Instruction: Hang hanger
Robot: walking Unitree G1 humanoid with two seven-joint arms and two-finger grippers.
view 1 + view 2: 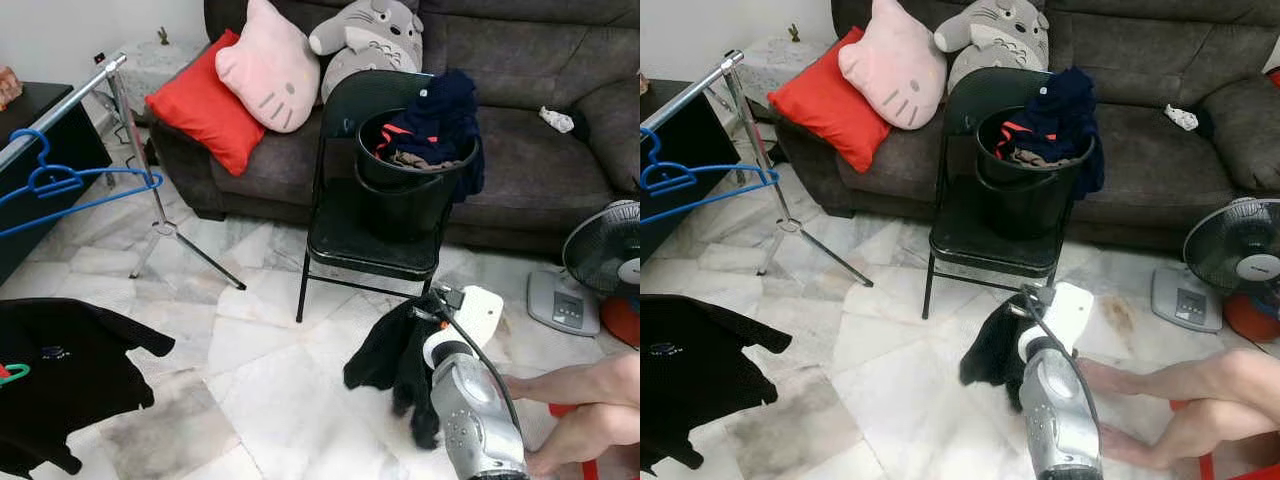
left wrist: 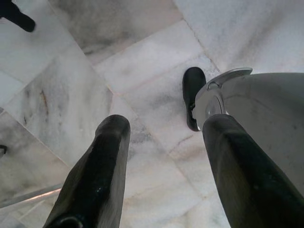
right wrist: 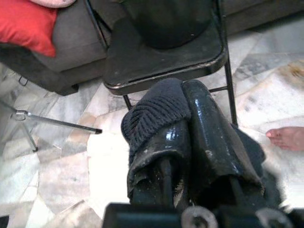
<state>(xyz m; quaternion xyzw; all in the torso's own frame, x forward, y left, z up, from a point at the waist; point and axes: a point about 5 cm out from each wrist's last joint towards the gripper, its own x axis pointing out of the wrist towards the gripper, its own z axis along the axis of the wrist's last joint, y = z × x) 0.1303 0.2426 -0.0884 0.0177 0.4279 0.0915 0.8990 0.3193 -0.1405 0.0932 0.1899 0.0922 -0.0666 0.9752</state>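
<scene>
Right wrist view: the right gripper (image 3: 187, 123) is clamping a dark knitted garment (image 1: 395, 360) between its glossy black fingers, above the marble floor (image 1: 270, 400) before a black folding chair (image 1: 370, 240).

Head views are showing a blue plastic hanger (image 1: 60, 185) hanging on the metal rail (image 1: 60, 105) at the robot's left, well apart from the garment. This is looking like the carrying step; next, the cloth probably needs bringing to that hanger. The left gripper (image 2: 166, 161) is pointing at the floor, fingers apart, holding nothing. A person's bare leg (image 1: 575, 390) is resting nearby.
</scene>
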